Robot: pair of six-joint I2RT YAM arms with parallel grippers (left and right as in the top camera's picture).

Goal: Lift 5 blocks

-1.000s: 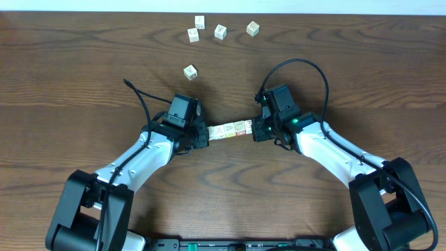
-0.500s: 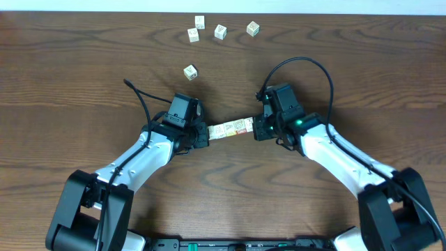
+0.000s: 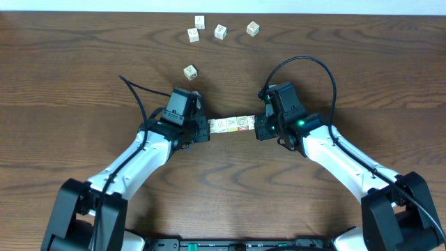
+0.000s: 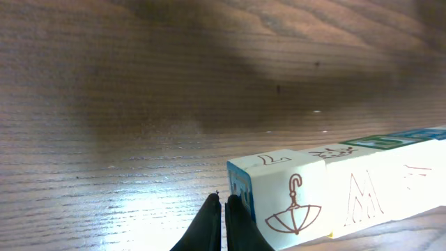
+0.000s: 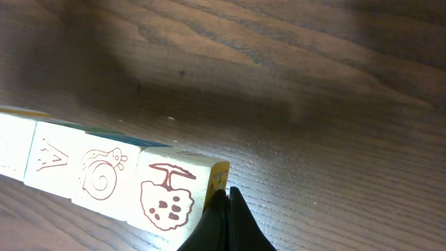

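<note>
1. Wood-grain table [image 3: 348, 63]. The row of blocks [image 3: 231, 124] sits at frame centre in the overhead view, pinched end to end between both arms.
2. Change over the last second: the row was slanted, its left end lower in frame. Now it lies nearly level and slightly higher. The left gripper [image 3: 206, 128] has shifted up-frame, while the right gripper [image 3: 255, 126] has barely moved.
3. Tool state: both grippers have their fingers together and hold nothing between them. Each closed tip presses against an end face of the row.
4. Judgement: the squeeze is now in line, which suits lifting the row as one bar. It is already clear of the table.
5. Count: at least four printed faces show; a fifth is not confirmed.
6. Five loose blocks [image 3: 220, 31] lie untouched, four along the top edge and one just below them.
7. Markings, left wrist view: the left end block [image 4: 286, 202] shows an umbrella drawing and a "7"-like mark on top. Its neighbour shows an outlined "M" or "W".
8. Right wrist view: the right end block [image 5: 174, 192] shows a dotted mushroom-like figure, then a snail, then an "A"-like shape. No brand is legible.
</note>
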